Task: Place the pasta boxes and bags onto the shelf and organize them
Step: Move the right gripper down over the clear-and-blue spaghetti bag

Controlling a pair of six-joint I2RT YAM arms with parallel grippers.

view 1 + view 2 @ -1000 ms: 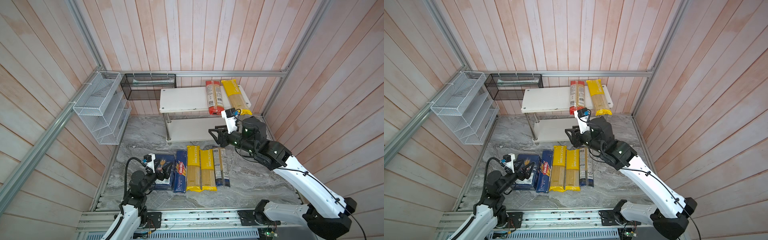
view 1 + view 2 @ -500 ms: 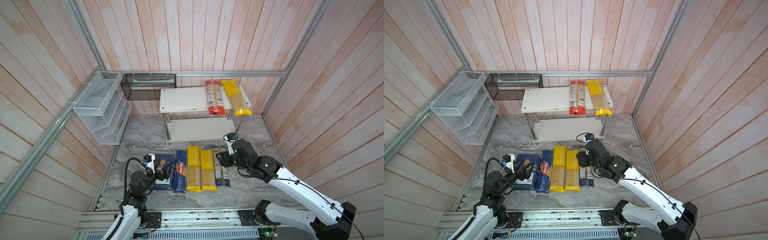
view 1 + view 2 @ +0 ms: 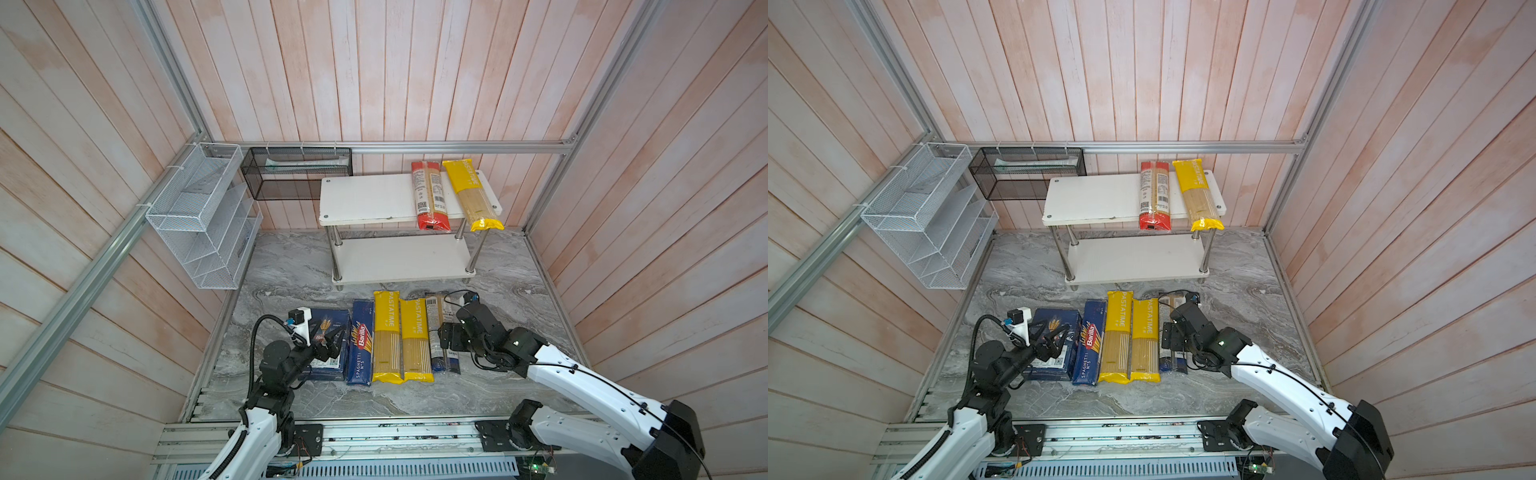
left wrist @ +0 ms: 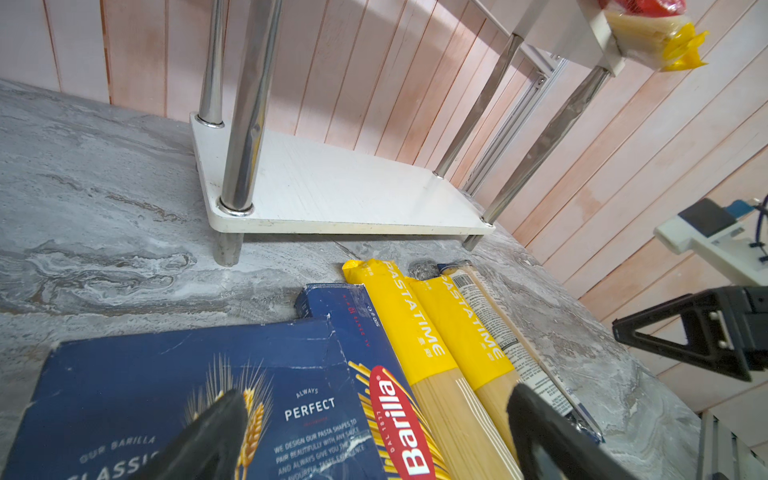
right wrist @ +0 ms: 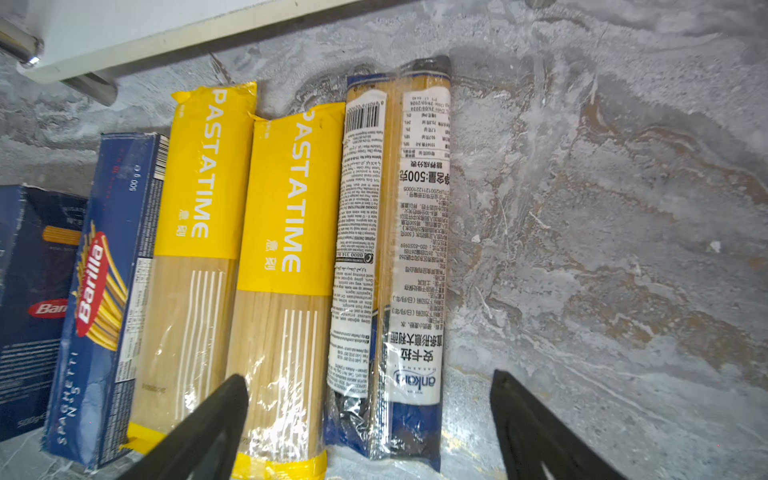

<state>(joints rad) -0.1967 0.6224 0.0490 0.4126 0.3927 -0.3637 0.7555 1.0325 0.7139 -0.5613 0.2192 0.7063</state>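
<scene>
Arms stretch over a row of pasta on the grey marble table [image 3: 291, 270]. The right arm reaches in low from the front rail, elbow bent, with the right gripper [image 3: 446, 343] pointed down over the dark blue bag [image 3: 439, 316] at the row's right end. Its jaws are spread wide and hold nothing. The left arm is folded close to its base, and the left gripper [image 3: 328, 340] is spread and empty above the wide box [image 4: 166, 374]. Between lie the narrow box [image 3: 360, 345] and two yellow bags [image 3: 386, 332]. The red bag [image 3: 430, 195] and a third yellow bag [image 3: 471, 195] overhang the front edge of the shelf [image 3: 365, 199]. The right wrist view shows the blue bag's white label and barcode. Only the left wrist view shows a right finger [image 4: 685, 332] side-on, above the table.
</scene>
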